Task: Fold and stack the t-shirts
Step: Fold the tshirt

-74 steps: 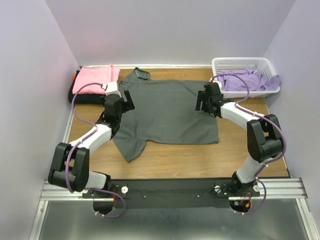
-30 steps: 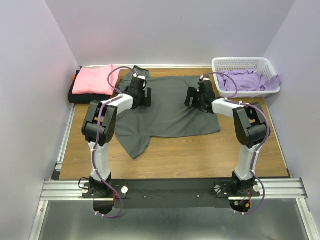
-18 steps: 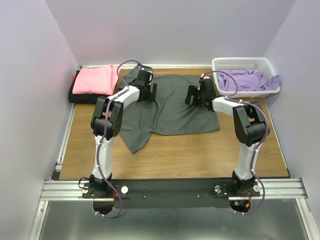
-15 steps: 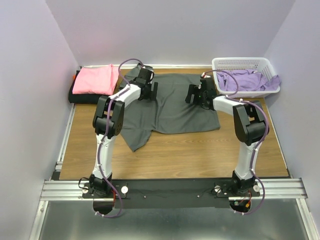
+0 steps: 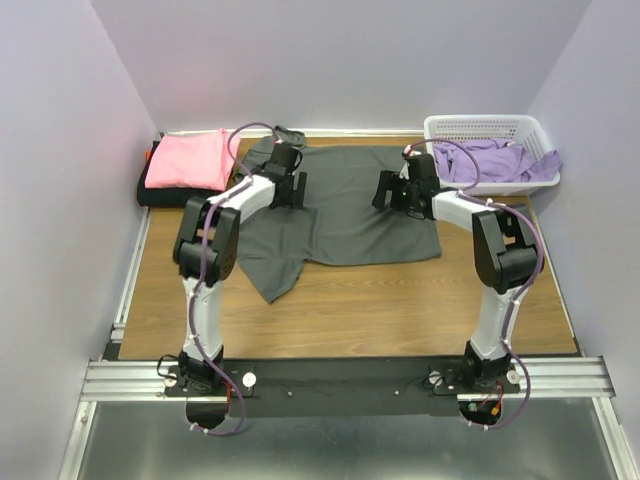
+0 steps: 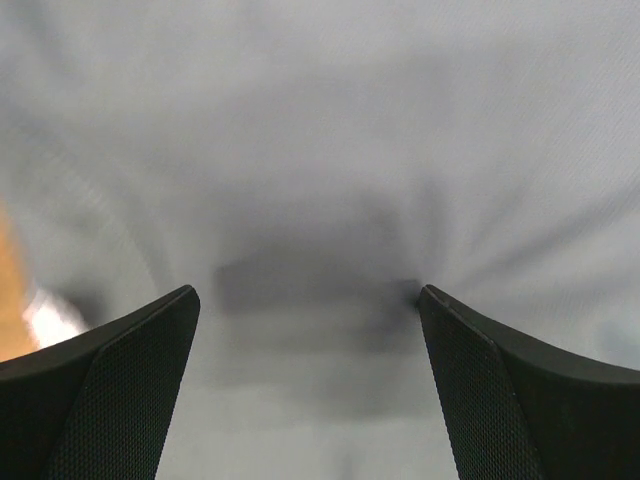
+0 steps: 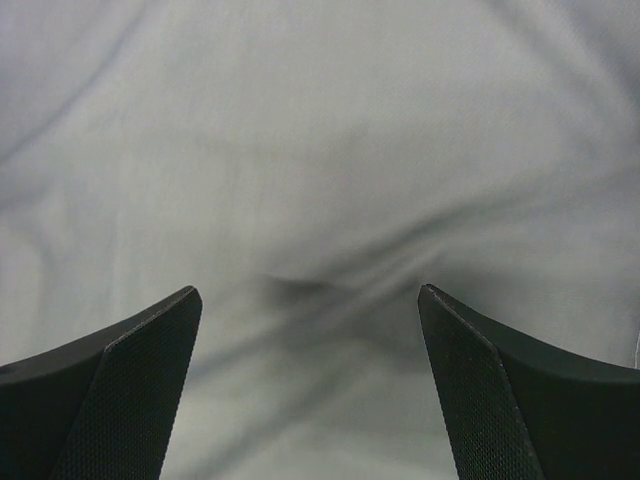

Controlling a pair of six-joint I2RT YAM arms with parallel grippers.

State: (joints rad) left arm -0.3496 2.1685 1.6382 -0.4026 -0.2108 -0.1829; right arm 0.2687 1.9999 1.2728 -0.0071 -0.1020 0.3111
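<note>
A dark charcoal grey t-shirt lies spread across the middle of the table, one sleeve trailing toward the front left. My left gripper stands open over its upper left part, and grey cloth fills the view between the wide-apart fingers. My right gripper stands open over the shirt's upper right part, with wrinkled grey cloth under its fingers. A folded bright pink t-shirt rests on a black one at the back left. Lavender t-shirts fill the basket.
A white lattice basket stands at the back right corner, with purple cloth lying inside it. Lilac walls close in the table on three sides. Bare wood lies in front of the grey shirt.
Both arms have moved closer together over the shirt's upper part, the left one coming down lower. The shirt's top edge has shifted toward the back. Both grippers stayed open.
</note>
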